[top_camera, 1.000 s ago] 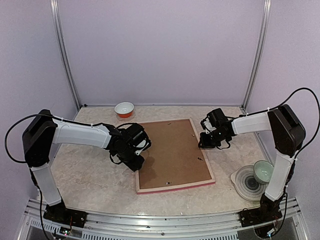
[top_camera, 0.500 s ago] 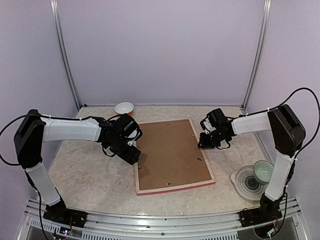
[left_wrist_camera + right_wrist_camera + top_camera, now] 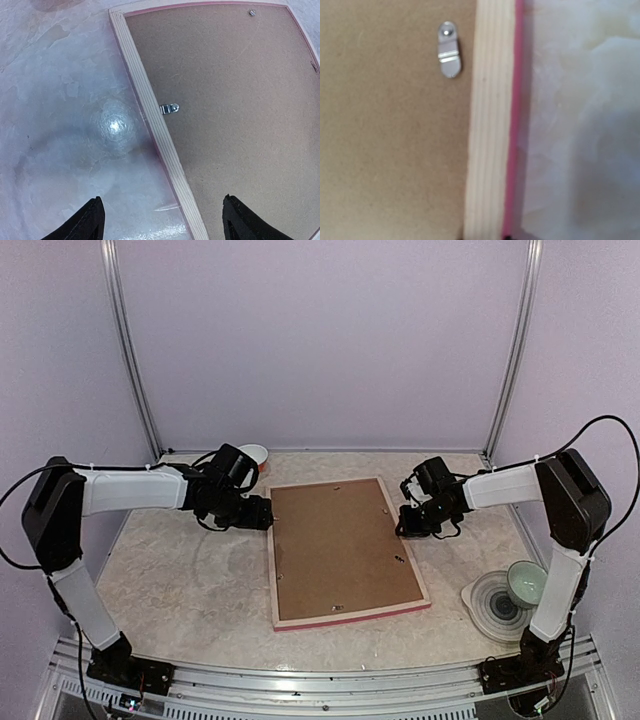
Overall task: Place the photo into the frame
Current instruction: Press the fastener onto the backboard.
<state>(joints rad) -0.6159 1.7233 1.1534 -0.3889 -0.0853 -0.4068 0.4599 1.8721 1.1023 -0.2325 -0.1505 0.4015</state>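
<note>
Brown backing board in face-down frame; left end effector spread.

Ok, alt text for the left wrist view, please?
The frame lies face down, its pale wooden rail running diagonally, with brown backing board to the right and a small metal clip beside the rail. The open left gripper straddles the rail; marbled table lies left.

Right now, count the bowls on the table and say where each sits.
2. A red-and-white bowl at the back edge, partly behind the left arm; a pale green bowl overlapping a grey plate by the right arm's base.
</note>
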